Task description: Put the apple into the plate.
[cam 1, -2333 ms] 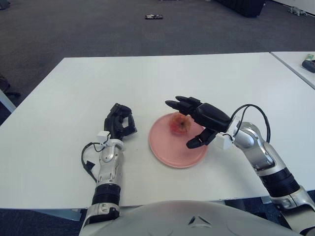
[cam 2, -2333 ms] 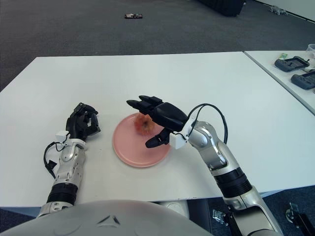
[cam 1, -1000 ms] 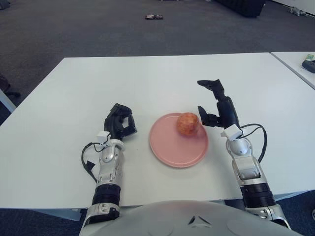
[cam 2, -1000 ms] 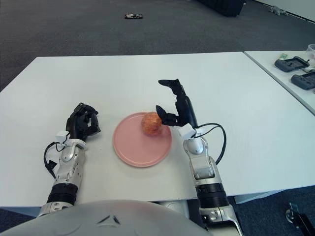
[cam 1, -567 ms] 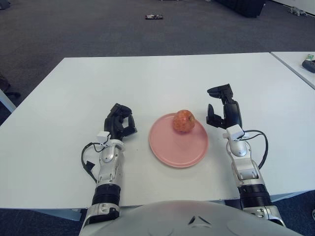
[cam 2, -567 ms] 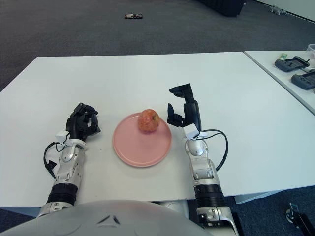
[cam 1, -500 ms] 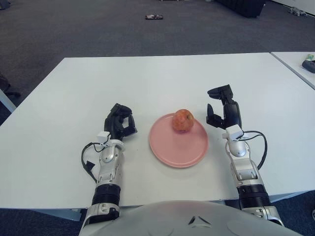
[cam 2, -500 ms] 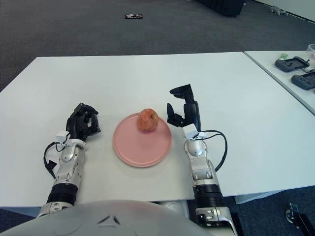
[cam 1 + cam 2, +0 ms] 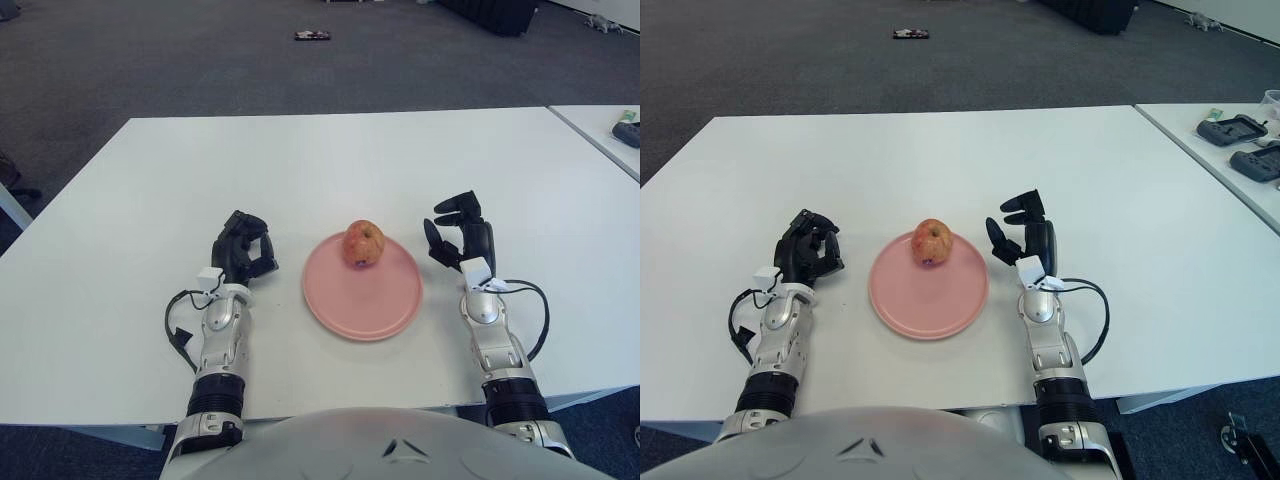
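Left eye view: apple [image 9: 364,243] at rest on the far part of the plate [image 9: 340,310], upright, stem end up, no hand touching it. Right hand [image 9: 462,240] now drawn back to the plate's right, just beside the rim and clear of it, where 2.3 s ago it reached over the plate around the fruit; lowered further than half a second ago. Right fingers [image 9: 457,207] loosely curled, holding nothing. Apple shifted slightly leftward on the plate since release, now apparently settled.

Meaning for the task: placement judged complete, fruit inside the rim and released; only the arm's retreat seems left.

Left hand [image 9: 243,251] parked on the desk [image 9: 300,160] to the plate's left, fingers curled on nothing, unchanged throughout.

Containers: one pink plate, shallow, near the desk's front middle, holding the apple alone; rest of its surface bare. Fruit close to the far rim, so a small roll risk judged to remain, though none visible.

Beyond: dark devices [image 9: 1240,145] on a neighbouring desk at right; small dark object [image 9: 313,35] on the carpet far behind.
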`<state>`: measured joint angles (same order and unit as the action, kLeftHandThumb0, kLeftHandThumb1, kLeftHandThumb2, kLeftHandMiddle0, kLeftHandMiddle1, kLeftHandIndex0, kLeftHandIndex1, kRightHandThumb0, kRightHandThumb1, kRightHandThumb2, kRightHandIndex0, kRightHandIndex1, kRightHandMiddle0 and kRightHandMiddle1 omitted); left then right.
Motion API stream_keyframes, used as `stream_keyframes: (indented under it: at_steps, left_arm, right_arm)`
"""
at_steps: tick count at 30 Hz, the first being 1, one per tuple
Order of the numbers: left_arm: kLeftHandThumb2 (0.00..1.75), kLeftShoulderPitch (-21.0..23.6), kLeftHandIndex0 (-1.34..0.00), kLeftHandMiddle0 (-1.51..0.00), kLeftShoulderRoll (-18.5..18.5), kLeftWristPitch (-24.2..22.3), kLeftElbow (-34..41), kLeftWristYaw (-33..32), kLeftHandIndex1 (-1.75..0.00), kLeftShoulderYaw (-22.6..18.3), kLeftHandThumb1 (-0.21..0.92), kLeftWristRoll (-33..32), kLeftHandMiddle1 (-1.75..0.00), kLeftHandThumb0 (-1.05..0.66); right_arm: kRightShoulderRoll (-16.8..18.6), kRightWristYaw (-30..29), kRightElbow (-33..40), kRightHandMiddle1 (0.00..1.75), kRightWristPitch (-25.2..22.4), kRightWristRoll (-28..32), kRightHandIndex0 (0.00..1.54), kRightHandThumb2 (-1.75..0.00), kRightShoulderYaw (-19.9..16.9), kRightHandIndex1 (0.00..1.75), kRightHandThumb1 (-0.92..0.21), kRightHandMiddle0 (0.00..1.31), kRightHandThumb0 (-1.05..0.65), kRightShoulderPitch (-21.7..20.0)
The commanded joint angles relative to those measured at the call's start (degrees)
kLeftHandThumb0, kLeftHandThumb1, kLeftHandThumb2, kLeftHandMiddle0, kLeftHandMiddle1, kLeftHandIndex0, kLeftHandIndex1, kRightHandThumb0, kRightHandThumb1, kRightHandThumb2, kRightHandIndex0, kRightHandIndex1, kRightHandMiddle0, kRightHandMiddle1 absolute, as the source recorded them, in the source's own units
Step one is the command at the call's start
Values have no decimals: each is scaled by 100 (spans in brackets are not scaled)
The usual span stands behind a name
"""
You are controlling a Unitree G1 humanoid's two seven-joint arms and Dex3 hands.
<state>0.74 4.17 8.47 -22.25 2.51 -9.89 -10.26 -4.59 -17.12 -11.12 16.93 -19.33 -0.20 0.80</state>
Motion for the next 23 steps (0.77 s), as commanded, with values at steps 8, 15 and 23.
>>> stream_keyframes:
  at_steps: [8, 15, 23]
  left_arm:
    - [144, -139, -69, -118, -5, -190, -247, -17, -175, -30, 23, -36, -175, -52]
    - [143, -151, -68, -118, -12, -206, -222, -1, -175, -38, 23, -60, -175, -52]
    - [143, -137, -68, -119, -20, -219, -236, -8, -175, -51, 23, -69, -175, -52]
  right_arm:
    - [-85, 43, -450, 175, 338, 221, 77, -103, -19, 165, -55, 43, -41, -13]
    - [-80, 28, -617, 175, 513, 340, 82, -108, -57, 165, -52, 45, -42, 39]
    - [-32, -110, -696, 175, 536, 330, 86, -110, -103, 164, -49, 47, -42, 134]
